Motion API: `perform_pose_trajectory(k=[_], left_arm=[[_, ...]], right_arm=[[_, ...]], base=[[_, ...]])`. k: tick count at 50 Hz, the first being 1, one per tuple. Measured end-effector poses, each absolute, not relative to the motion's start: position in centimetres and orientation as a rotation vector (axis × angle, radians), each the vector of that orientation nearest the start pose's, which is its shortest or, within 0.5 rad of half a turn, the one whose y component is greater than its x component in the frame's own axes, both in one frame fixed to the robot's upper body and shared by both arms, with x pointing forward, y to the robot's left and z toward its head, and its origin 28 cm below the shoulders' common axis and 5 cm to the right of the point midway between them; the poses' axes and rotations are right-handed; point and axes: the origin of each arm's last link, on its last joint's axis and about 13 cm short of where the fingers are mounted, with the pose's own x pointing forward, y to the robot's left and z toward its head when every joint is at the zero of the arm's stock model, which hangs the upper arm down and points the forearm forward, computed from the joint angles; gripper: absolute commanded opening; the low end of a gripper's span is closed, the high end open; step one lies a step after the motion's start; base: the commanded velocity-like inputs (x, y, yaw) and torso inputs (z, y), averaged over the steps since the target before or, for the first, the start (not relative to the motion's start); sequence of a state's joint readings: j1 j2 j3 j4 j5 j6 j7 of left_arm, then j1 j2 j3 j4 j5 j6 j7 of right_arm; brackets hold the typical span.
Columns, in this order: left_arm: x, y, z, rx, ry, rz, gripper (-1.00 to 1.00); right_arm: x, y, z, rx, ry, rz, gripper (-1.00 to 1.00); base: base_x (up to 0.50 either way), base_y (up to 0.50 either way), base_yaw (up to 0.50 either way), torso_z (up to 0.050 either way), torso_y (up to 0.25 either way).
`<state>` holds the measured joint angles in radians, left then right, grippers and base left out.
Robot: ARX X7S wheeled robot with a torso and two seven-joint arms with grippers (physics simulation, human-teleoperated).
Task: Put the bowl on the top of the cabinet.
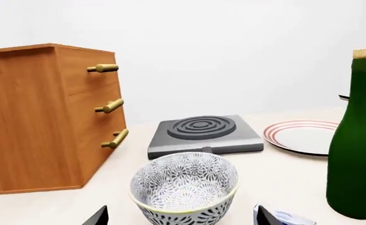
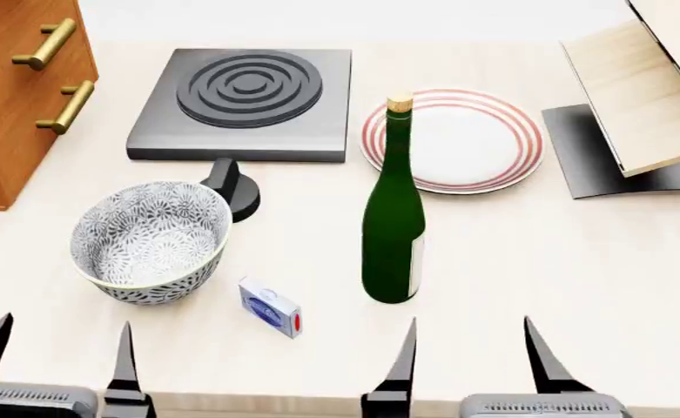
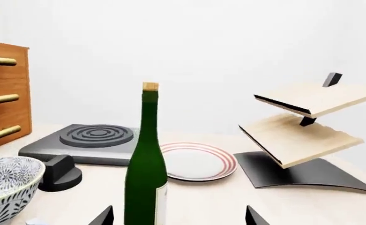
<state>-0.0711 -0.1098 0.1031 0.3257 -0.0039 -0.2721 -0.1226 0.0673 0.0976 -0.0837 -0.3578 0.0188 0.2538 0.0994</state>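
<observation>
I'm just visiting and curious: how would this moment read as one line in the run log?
phase: before grasp | bowl: on table, upright, untouched | cabinet: top not reached | left gripper: open, near bowl | right gripper: open, idle

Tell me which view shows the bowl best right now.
The head view: the whole bowl shows from above, rim and inside, with the cabinet nearby. The left wrist view shows it close but cuts off its base. The right wrist view catches only part of it at the frame's edge.
</observation>
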Motion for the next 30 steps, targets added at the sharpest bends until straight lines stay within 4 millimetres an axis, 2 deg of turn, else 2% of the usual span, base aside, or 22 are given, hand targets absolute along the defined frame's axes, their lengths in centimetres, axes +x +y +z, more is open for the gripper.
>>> perform_pose_trajectory(k=[7, 15, 27, 30], left_arm=[[22.4, 20.6, 9.5, 0.116, -0.164, 0.021, 1.00], [22.4, 20.5, 10.6, 0.123, -0.191, 0.024, 1.00], [22.2, 20.5, 11.2, 0.122, -0.208, 0.028, 1.00], [22.2, 20.5, 11.2, 0.119, -0.209, 0.026, 1.00]], right_arm=[[22.1, -10.0, 10.3, -0.075, -0.216, -0.016, 1.00], [22.0, -10.2, 11.4, -0.074, -0.241, -0.022, 1.00], [21.9, -10.3, 11.7, -0.065, -0.242, -0.023, 1.00], [22.0, -10.3, 11.6, -0.068, -0.239, -0.029, 1.00]], base=[[0.00, 0.00, 0.00, 0.000, 0.000], [0.00, 0.00, 0.00, 0.000, 0.000], [0.00, 0.00, 0.00, 0.000, 0.000], [0.00, 0.32, 0.00, 0.000, 0.000]])
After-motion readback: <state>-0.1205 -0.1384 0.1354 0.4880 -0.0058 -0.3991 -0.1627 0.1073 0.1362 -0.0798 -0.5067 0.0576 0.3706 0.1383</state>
